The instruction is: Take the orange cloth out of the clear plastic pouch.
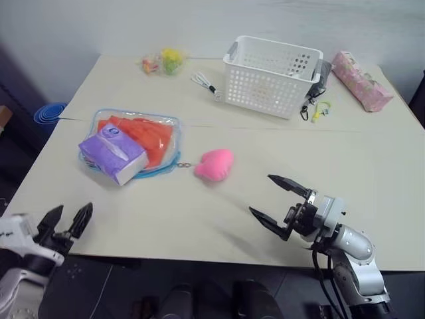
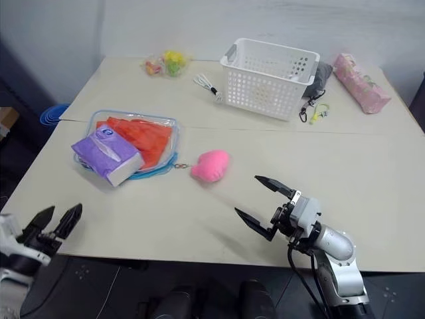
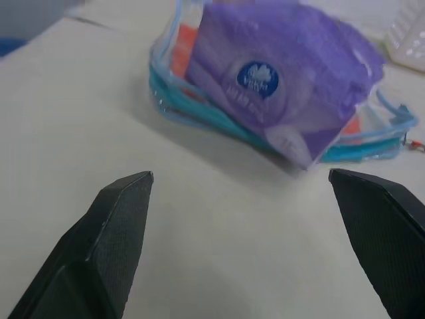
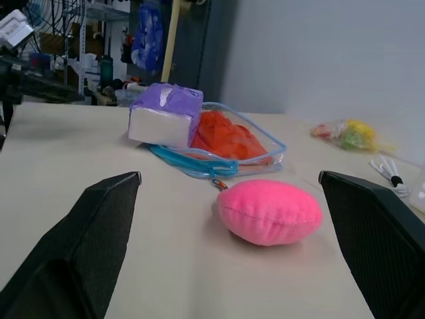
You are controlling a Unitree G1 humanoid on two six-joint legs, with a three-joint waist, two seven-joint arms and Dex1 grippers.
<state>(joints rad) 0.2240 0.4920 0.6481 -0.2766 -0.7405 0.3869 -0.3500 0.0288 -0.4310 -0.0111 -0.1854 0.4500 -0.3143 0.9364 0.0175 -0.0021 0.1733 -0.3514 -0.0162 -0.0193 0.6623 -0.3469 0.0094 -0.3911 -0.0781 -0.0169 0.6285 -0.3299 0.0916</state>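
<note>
The clear plastic pouch with light blue edging lies flat on the left part of the table. Inside it sits the orange cloth, wrinkled and partly covered by a purple tissue pack resting on the pouch's near end. My left gripper hovers open at the table's near left edge, well short of the pouch, pointing toward it. My right gripper is open above the near right part of the table, aimed left toward the pink plush. In the right wrist view the cloth shows through the pouch.
A pink plush lies just right of the pouch's zipper pull. A white perforated basket stands at the back, with a pink package, cords, keys and small toys near the far edge.
</note>
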